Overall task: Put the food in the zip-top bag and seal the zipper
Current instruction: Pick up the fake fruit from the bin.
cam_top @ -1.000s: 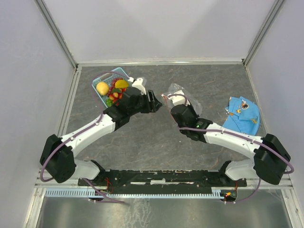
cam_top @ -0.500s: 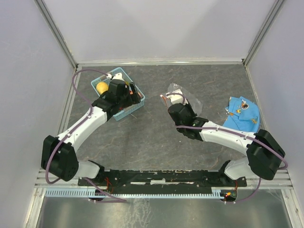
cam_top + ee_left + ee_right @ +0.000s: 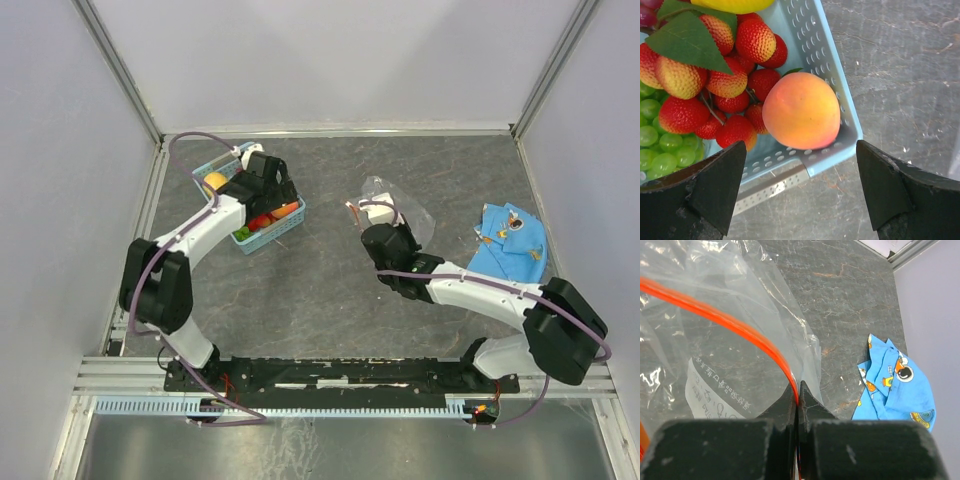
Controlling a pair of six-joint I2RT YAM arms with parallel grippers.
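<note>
Bare bench [image 3: 330, 270] between basket [image 3: 836, 75] and bag [image 3: 408, 208]; peach [image 3: 801, 111] hemmed in by basket wall and strawberries [image 3: 730, 85], open from above.

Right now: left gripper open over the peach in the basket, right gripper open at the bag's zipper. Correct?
Not quite. The right gripper is shut on the zip-top bag's zipper, as the right wrist view shows. The left gripper is open over the peach in the basket.

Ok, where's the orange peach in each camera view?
Top external: the peach sits in the basket's right corner, upper left of frame.
Left wrist: peach centre frame, against the basket's corner wall.
Right wrist: not in view.
Shared landmark: the light blue basket, in top and left wrist views.
</note>
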